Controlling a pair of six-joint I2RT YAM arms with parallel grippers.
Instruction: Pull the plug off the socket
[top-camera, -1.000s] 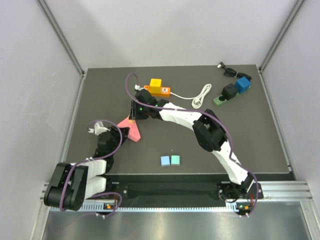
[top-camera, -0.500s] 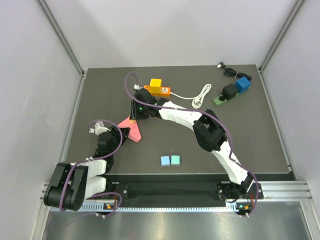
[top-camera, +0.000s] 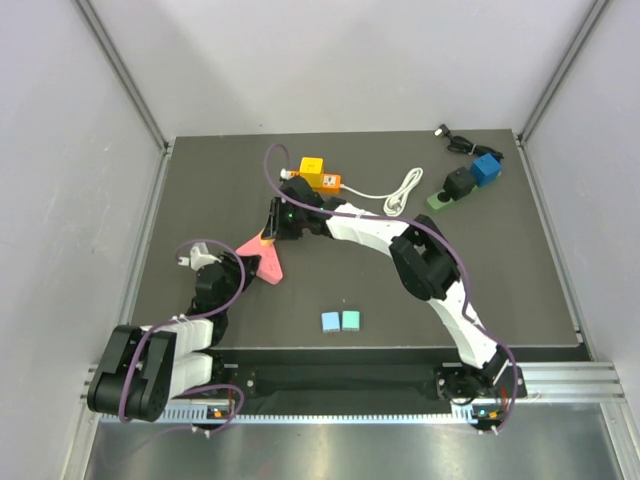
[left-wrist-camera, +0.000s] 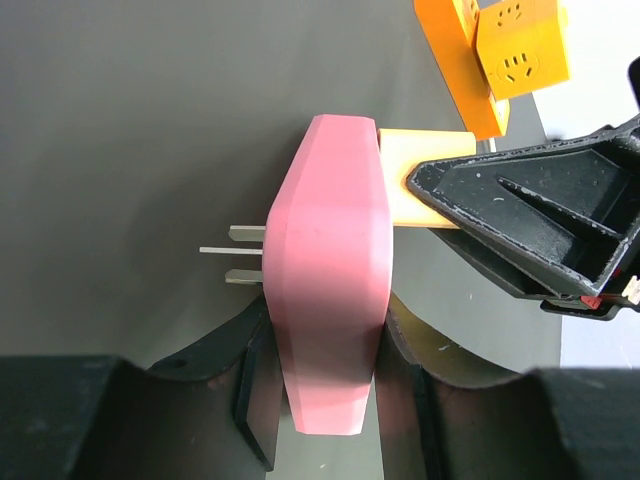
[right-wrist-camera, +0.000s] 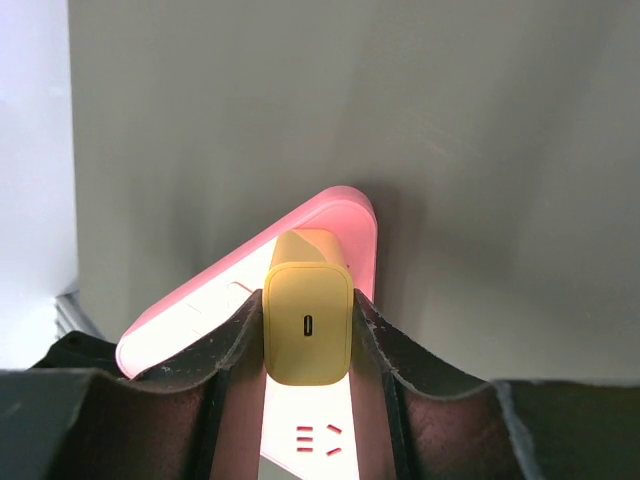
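Bracing pink socket (left-wrist-camera: 328, 250) in left claw (left-wrist-camera: 328, 390), lower centre; clamping yellow plug (right-wrist-camera: 307, 295) in right claw (right-wrist-camera: 307, 345); pulling straight along the pin axis, avoiding any twisting.

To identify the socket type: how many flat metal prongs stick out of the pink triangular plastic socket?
3, all on the pink socket side away from the yellow plastic plug: upper prong, longer middle prong, lower prong. Others may be hidden behind.
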